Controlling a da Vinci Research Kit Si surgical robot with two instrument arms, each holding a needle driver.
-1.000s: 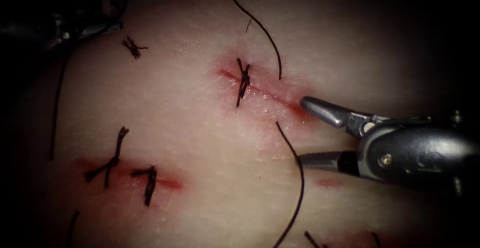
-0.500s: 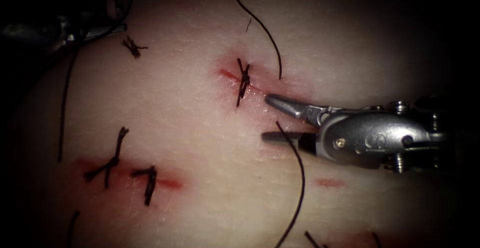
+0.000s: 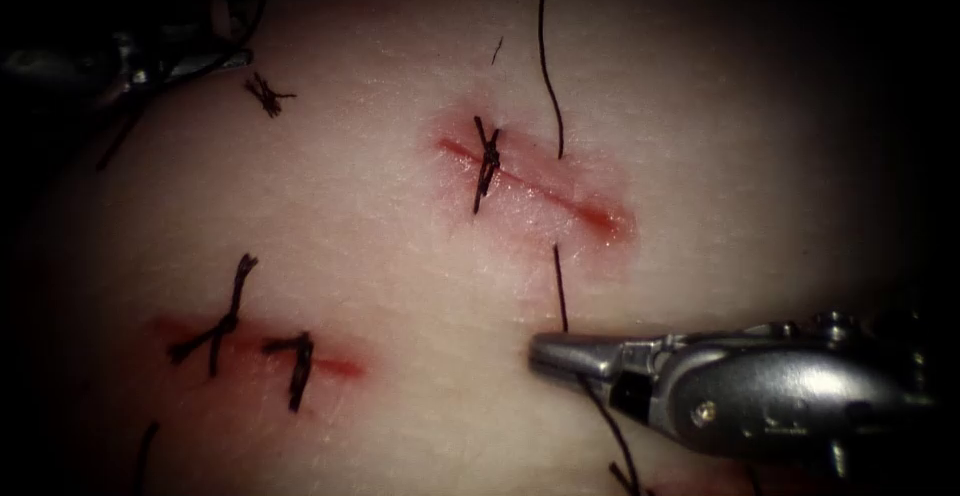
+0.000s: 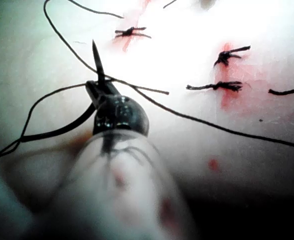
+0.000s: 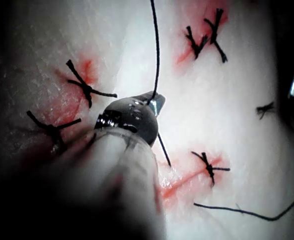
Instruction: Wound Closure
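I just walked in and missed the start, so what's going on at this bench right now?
Two tools are closing a cut in the tissue, which already carries one knotted stitch. The right tool has its jaws shut on the thread just below the cut. The left tool, off to the left, holds the needle clear of the tissue, point free.
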